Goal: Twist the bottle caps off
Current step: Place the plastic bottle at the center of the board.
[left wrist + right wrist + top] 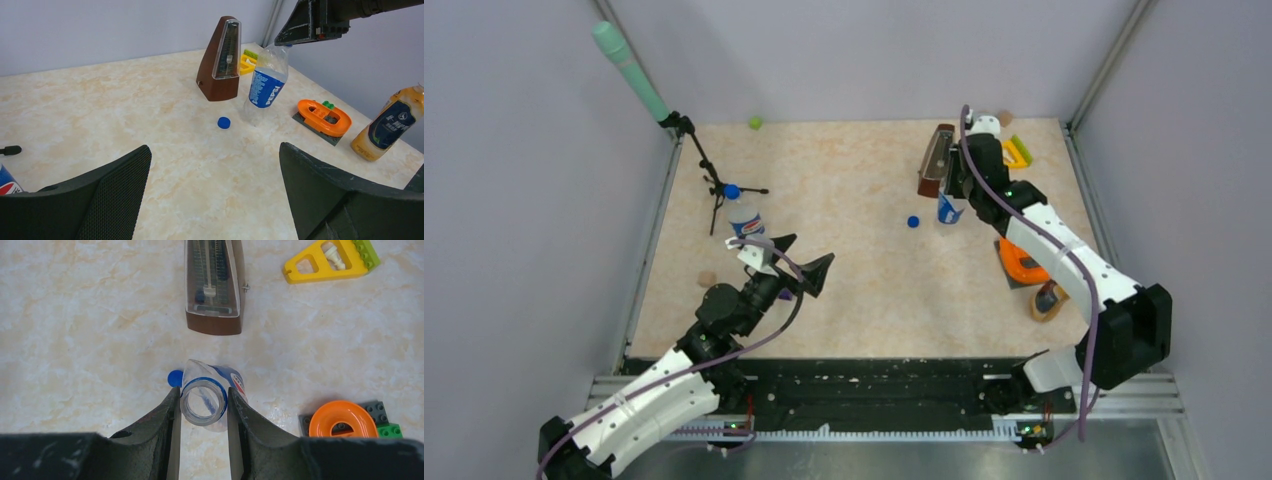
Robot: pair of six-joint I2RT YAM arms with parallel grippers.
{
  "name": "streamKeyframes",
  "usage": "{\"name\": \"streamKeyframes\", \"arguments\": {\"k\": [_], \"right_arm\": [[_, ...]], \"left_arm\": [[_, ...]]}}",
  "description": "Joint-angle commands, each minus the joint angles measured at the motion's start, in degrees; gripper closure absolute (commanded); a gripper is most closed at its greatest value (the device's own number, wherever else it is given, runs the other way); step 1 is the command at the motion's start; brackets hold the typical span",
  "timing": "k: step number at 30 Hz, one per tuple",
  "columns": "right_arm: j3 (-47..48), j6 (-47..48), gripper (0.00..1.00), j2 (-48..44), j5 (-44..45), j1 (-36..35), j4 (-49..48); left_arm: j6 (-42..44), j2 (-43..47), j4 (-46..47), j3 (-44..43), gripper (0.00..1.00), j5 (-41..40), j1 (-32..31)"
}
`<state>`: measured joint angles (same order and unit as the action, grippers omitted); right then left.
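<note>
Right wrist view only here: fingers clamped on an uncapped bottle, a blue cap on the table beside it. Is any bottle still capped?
Observer: Yes, a Pepsi bottle by the microphone stand has its blue cap on.
Operator: Is the left gripper on it?
Observer: No, the left gripper is open beside it, holding nothing.
Operator: Any third bottle?
Observer: An orange drink bottle, nearer the bases than the uncapped bottle; cap not visible.

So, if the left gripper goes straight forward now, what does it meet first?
Probably the uncapped bottle held by the right gripper; depth is unclear.
</note>
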<state>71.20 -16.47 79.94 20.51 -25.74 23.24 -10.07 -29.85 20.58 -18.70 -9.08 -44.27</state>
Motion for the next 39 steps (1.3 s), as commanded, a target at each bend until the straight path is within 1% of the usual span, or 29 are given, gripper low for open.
{"name": "streamKeyframes", "arguments": {"k": [1,5,8,12,13,15,19,20,21,22,26,31,39], "right_arm": [[4.1,1.3,1.0,2.5,-0.8,1.1,-2.4],[4.6,1.7,0.97,4.2,0.3,1.4,-3.2],[4.9,1.8,0.91,4.7,0.7,1.5,-3.6],[5.6,2.5,0.86,5.4,0.2,1.8,-3.0],[6.0,2.5,0.84,5.8,-0.1,1.8,-2.6],[6.8,2.8,0.76,6.5,-1.1,1.9,-1.7],[6.9,3.0,0.71,6.7,-2.5,1.9,-1.7],[6.9,3.1,0.68,6.7,-2.7,1.9,-1.8],[6.9,3.0,0.63,6.7,-2.7,1.9,-1.8],[6.9,3.0,0.62,6.7,-2.7,1.9,-1.8],[6.5,2.9,0.61,6.2,-2.5,1.9,-2.0],[5.9,3.0,0.57,6.0,-2.5,1.9,-1.8],[5.7,2.9,0.56,6.0,-2.2,1.9,-2.4]], "left_arm": [[0.6,0.3,1.3,0.4,0.02,-1.0,0.1],[0.7,-0.4,1.4,0.4,0.02,-1.0,0.1],[0.7,-0.8,1.4,0.2,0.02,-0.8,0.1],[0.7,-1.0,1.2,0.0,0.02,-0.7,0.1],[0.7,-1.0,1.3,0.1,0.02,-0.8,0.1],[0.7,-1.2,1.4,0.1,0.02,-0.8,0.1],[0.7,-1.4,1.4,0.0,0.02,-0.9,0.1],[0.7,-1.5,1.5,0.0,0.02,-0.8,0.1],[0.7,-1.5,1.5,-0.1,0.02,-0.8,0.1],[0.7,-1.5,1.4,-0.1,0.02,-0.8,0.1],[0.8,-1.5,1.4,-0.1,0.02,-0.9,0.1],[1.1,-1.5,1.3,-0.2,0.02,-1.0,0.1],[1.2,-1.6,0.7,-0.5,0.02,-0.8,0.1]]}}
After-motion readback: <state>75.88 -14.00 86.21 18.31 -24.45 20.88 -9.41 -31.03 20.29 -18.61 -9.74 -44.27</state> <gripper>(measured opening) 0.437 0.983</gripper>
